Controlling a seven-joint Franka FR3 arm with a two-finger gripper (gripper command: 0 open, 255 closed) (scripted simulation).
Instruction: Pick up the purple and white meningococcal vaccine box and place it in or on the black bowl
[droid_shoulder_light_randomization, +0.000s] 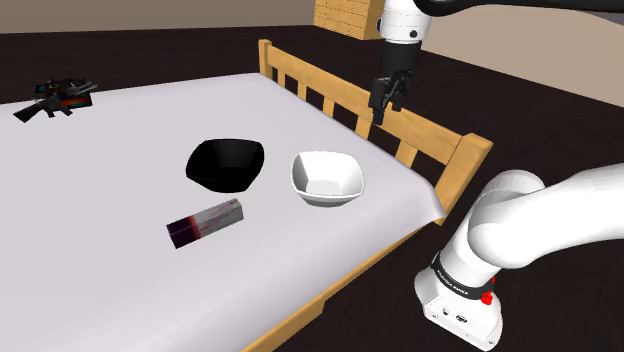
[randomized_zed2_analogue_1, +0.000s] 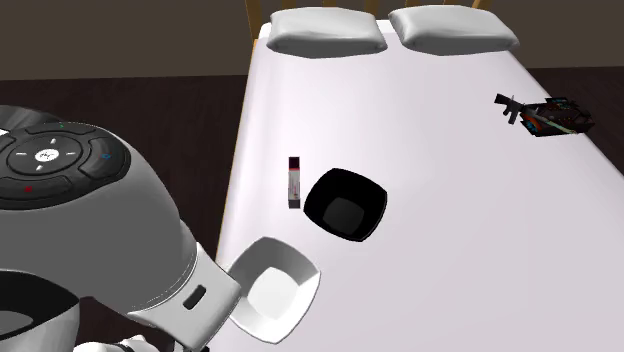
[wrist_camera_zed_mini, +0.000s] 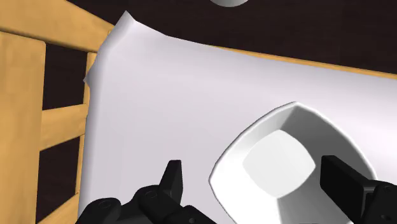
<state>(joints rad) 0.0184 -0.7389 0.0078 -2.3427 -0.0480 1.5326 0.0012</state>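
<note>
- Above the bed, by the white bowl's rail-side edge, the end effector (droid_shoulder_light_randomization: 388, 100) hangs high, clear of every object.
- End effector state: in the wrist view the two black fingers (wrist_camera_zed_mini: 172, 181) stand well apart with nothing between them that they touch; the white bowl (wrist_camera_zed_mini: 286, 159) lies below them on the sheet.
- Target: the vaccine box (droid_shoulder_light_randomization: 207, 222) lies flat on the bed (droid_shoulder_light_randomization: 120, 150), near the black bowl (droid_shoulder_light_randomization: 227, 163) but apart from it, on the side toward the shoulder view's lower left.
- Layout: the white bowl (droid_shoulder_light_randomization: 326, 177) sits between the end effector and the black bowl.
- Step in hand, as judged: approach. The box is not yet grasped.
- Next move calls for travel across both bowls to a point over the box, then wrist rotation so the fingers span the box's narrow width, then a descent.
- Caution: the box lies low on the bed, so the fingers must come close to the sheet.
</note>
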